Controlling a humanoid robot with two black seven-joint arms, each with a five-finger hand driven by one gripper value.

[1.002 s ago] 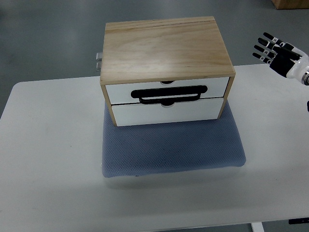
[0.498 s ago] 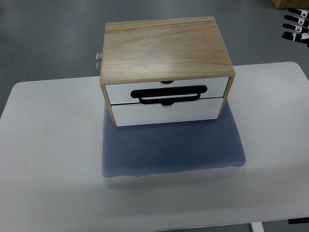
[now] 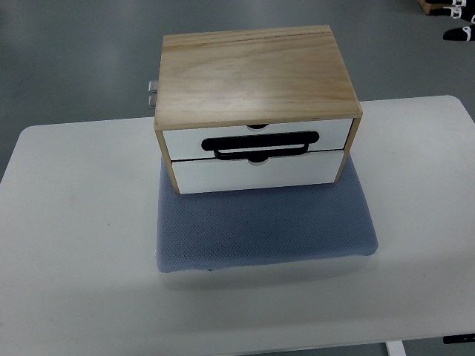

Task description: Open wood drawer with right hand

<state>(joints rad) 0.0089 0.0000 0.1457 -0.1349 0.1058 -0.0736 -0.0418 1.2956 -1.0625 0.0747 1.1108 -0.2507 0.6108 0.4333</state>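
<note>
At top right corner of the view, only the fingertips (image 3: 459, 34) of the right hand (image 3: 457, 22) are seen, black with white bands, off the worktop and well apart from everything on it. Whether that hand is wide or narrow cannot be told; nothing is seen held. Left arm is not seen.

Wood drawer unit (image 3: 256, 104) is set at the middle of the worktop's far edge, its back overhanging that edge. Two white drawer fronts are stacked: upper drawer (image 3: 256, 137), lower drawer (image 3: 256, 172). Both are seen flush with the wooden frame, shut. A black loop handle (image 3: 261, 144) is placed across the seam between the two fronts. A small metal fitting (image 3: 151, 94) is seen at the unit's rear left corner.

Unit's front part is seated on a blue-grey mat (image 3: 263, 226), which is spread from under it toward the near edge, centred. White worktop (image 3: 74, 245) is otherwise bare on both sides of the mat.
</note>
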